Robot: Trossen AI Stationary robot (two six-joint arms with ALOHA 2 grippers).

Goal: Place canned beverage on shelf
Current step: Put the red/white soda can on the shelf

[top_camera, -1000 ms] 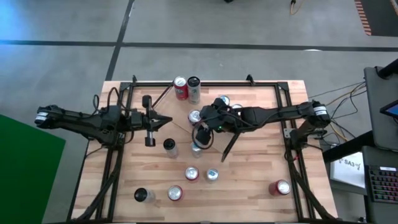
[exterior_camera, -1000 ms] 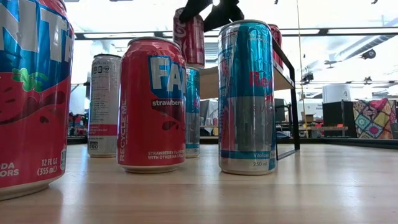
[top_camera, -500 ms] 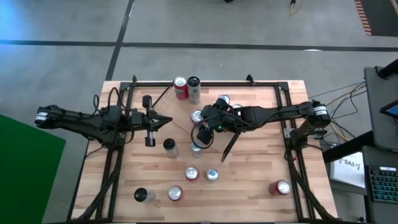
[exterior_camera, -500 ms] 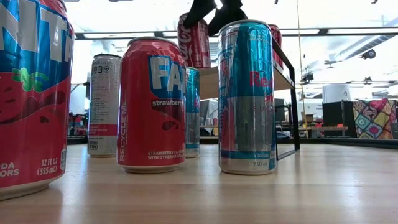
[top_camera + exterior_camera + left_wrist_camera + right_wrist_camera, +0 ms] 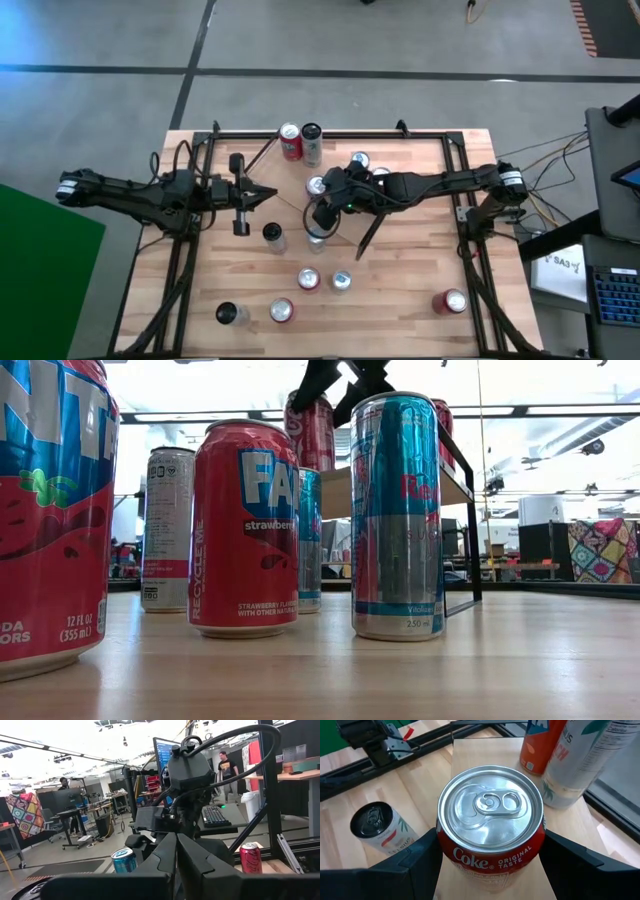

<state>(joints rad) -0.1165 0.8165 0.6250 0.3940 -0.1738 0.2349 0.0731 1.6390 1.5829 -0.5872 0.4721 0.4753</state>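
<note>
My right gripper (image 5: 318, 196) hangs over the table's middle, shut on a red Coke can (image 5: 490, 827), which also shows in the low view (image 5: 312, 432). Right under the can lies the shelf's light-wood plank (image 5: 470, 755); its black end frame (image 5: 470, 530) shows in the low view. Another red can (image 5: 443, 418) stands on the shelf. My left gripper (image 5: 252, 195) is shut on nothing and waits in the air at the table's left. My right gripper pinches the Coke can's side wall (image 5: 442, 845) just under the top rim, one finger on each side. The fingers (image 5: 415, 862) slant down from the table's right. The can stands upright, top up, over the plank; whether its base touches the plank, I cannot tell.
An orange-red can (image 5: 540, 745) and a white can (image 5: 580, 760) stand at the plank's far end. A white can with a dark top (image 5: 375, 827) stands beside the shelf. Several more cans (image 5: 308, 280) stand toward the near edge, two of them (image 5: 245, 525) (image 5: 397, 515) close to the low camera.
My right gripper has rolled at the wrist while staying over the shelf. The Coke can, leaning a second ago, now stands more upright and a little lower.
</note>
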